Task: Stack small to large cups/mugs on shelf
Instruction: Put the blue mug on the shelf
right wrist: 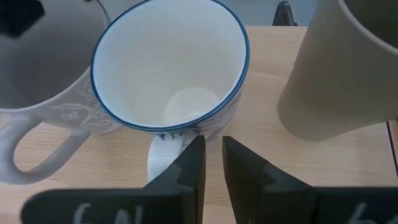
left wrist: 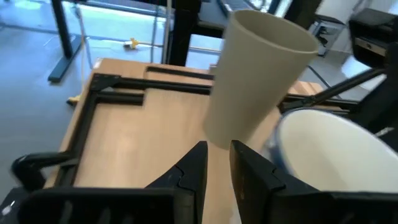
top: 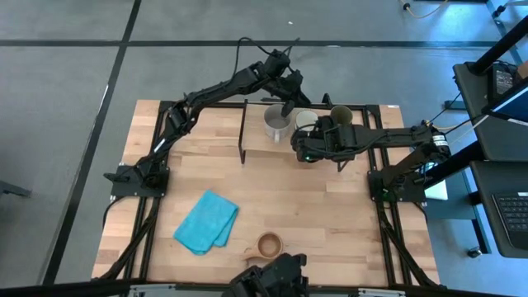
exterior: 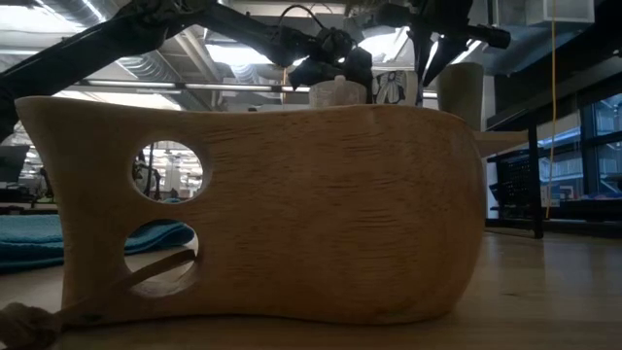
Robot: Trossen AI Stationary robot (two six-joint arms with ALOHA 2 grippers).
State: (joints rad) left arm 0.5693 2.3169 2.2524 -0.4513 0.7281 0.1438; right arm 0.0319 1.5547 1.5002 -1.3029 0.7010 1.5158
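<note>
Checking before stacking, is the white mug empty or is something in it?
Empty: the right wrist view looks into the upright white mug and shows only bare bottom.

Four cups (top: 277, 123), one shelf (top: 256, 106), one blue cloth (top: 206, 221), seemingly two arms (top: 223, 89).

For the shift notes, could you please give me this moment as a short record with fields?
shelf: far side of the table, light wooden top
on shelf: grey mug, white mug, olive tumbler, in a row
wooden cup: on the tabletop at the near edge, off the shelf
blue cloth: on the tabletop beside the wooden cup
left pincer: just behind the white mug
right pincer: at the white mug's handle, fingers narrowly apart, grip not confirmed
</note>
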